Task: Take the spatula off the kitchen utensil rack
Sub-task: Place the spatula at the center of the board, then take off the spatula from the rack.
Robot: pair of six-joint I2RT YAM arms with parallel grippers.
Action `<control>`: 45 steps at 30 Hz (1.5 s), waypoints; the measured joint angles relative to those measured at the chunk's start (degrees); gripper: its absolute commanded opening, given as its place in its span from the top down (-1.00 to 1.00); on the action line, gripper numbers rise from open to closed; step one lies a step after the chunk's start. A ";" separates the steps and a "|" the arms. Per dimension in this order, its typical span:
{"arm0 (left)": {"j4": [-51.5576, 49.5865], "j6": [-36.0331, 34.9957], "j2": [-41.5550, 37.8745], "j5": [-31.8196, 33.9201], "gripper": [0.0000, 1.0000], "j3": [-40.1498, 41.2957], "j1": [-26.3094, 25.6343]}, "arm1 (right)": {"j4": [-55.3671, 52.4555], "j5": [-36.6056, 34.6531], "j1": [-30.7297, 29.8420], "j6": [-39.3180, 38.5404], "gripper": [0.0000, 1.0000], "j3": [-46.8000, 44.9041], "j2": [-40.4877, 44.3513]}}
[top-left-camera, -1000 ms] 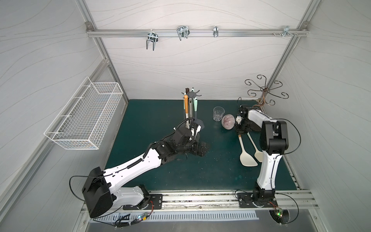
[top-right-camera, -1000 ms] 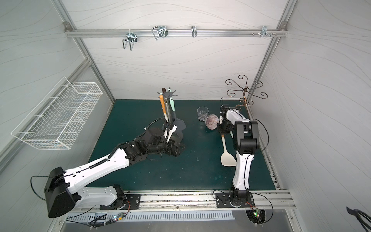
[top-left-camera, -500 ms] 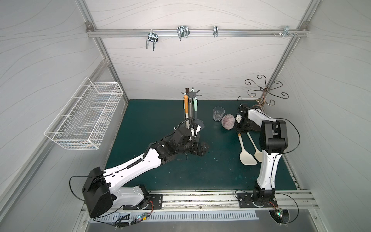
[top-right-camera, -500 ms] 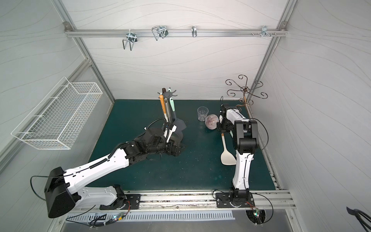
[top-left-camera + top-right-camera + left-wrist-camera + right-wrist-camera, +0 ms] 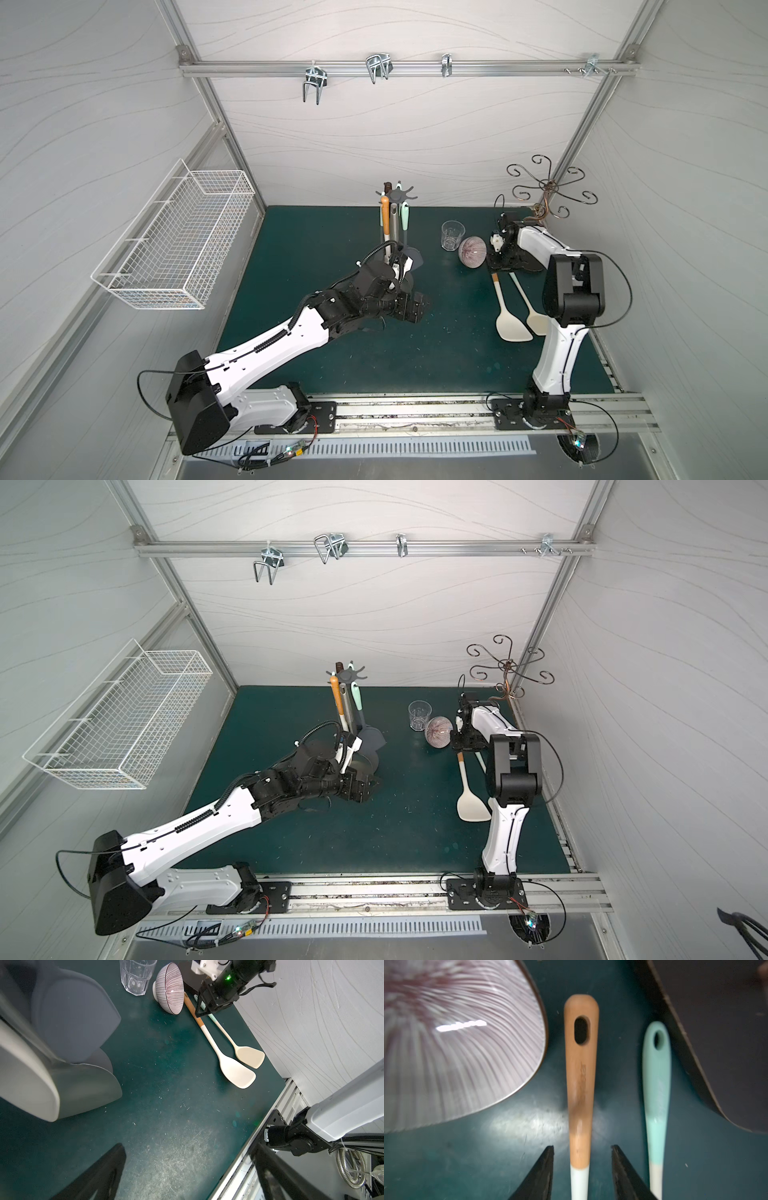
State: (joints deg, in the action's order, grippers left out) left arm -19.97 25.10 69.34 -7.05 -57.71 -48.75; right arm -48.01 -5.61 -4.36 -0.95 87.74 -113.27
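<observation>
The dark grey kitchen utensil rack (image 5: pixel 397 194) (image 5: pixel 346 674) stands at the back of the green mat, with an orange-handled utensil (image 5: pixel 385 216), a mint-handled one and grey blades still hanging from it. A cream spatula with a wooden handle (image 5: pixel 505 307) (image 5: pixel 580 1084) lies flat on the mat at the right. My right gripper (image 5: pixel 582 1147) (image 5: pixel 497 267) straddles its handle, open, with a gap on each side. My left gripper (image 5: pixel 188 1147) (image 5: pixel 419 307) hangs wide open and empty, low beside the rack's foot.
A second cream spatula with a mint handle (image 5: pixel 657 1084) (image 5: pixel 525 299) lies right beside the first. A striped bowl (image 5: pixel 472 252) on its side and a glass (image 5: pixel 452 235) sit just left of the right gripper. Bronze curly stand (image 5: pixel 548 191) behind it; white wire basket (image 5: pixel 178 237) on the left wall.
The right gripper's jaws have spread apart off the wooden handle, which stays lying on the mat. Both arms have shifted slightly.
</observation>
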 measured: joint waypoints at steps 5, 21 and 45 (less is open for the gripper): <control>-3.63 0.00 -1.92 1.03 -0.99 -1.81 0.00 | 0.13 -0.63 0.00 1.01 -0.03 -4.94 11.41; -19.47 1.18 -13.94 11.37 -0.99 -4.33 0.00 | -0.07 9.62 -8.28 6.80 -0.30 -14.67 44.50; -33.73 5.99 -37.66 14.62 -0.99 -2.23 0.00 | 1.97 25.51 -21.55 13.16 -0.50 -20.37 66.31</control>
State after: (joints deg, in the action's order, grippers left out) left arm -53.69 31.09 31.68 7.57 -59.94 -48.75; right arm -46.04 19.90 -25.91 12.21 67.37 -46.96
